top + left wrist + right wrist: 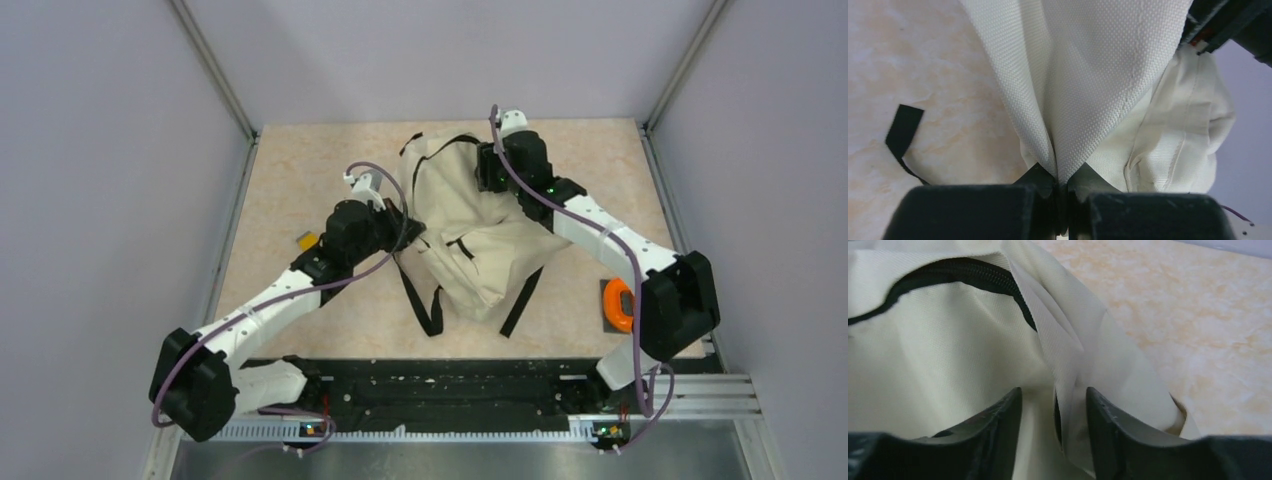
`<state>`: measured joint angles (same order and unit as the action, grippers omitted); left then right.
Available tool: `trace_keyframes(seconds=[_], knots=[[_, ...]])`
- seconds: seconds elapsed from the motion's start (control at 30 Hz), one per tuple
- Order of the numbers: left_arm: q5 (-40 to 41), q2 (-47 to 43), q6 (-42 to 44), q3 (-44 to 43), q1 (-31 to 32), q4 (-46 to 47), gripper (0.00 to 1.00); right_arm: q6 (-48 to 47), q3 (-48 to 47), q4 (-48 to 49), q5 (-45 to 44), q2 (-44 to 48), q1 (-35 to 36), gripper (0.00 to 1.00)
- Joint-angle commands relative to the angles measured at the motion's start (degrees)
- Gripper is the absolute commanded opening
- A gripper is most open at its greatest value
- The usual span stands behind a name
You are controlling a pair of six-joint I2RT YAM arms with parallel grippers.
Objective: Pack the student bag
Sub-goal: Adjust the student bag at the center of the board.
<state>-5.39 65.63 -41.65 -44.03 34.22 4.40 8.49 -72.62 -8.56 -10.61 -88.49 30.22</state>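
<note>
left gripper (1060, 192) pinches a student bag (470, 235) fold at nine o'clock; right gripper (1053, 397), jaws spread around the one o'clock rim, should bite deeper before lifting.

Soft, even overhead light; faint shadows under the student bag (470, 235); both wrist views blur in the near foreground.

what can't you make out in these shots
- Bag inside: no view looks in; right wrist shows only the zipper.
- Orange thing: top view, right arm hides most.
- Yellow thing: top view, too small, partly under left arm.
- Right gripper: right wrist, parted around a fold; touch unclear.
</note>
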Motion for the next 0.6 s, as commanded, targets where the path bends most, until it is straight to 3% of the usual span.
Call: trace_keyframes(seconds=[0.0, 0.03, 0.1, 0.2, 0.37, 0.47, 0.57], knots=[[3.71, 2.52, 3.89, 2.36, -4.65, 1.7, 0.0, -0.12, -4.19, 1.97, 3.94, -1.42, -0.49, 0.58], [4.3, 3.27, 4.68, 2.77, -4.94, 1.53, 0.0, 0.01, -3.72, 2.2, 4.24, -0.5, -0.47, 0.67], [6.5, 4.9, 5.89, 3.01, -5.29, 0.89, 0.0, 0.11, -1.74, 2.48, 4.3, 2.43, -0.51, 0.73], [8.14, 8.09, 6.1, 3.0, -5.39, -0.17, 0.0, -0.49, 1.66, 2.28, 4.05, 7.61, -0.49, 0.76], [0.43, 12.59, 3.89, 2.5, -4.34, -2.23, 0.0, 1.0, 9.87, 2.11, 8.81, 16.76, -0.43, 0.77], [-0.91, 12.09, 2.0, 6.27, 0.21, 2.55, 0.0, 2.57, 15.76, 4.04, 15.24, 22.11, -0.39, 0.77], [2.54, 9.66, 2.02, 7.13, 7.51, 1.15, 0.0, 4.08, 20.3, 5.53, 21.12, 26.84, 0.1, 0.77]])
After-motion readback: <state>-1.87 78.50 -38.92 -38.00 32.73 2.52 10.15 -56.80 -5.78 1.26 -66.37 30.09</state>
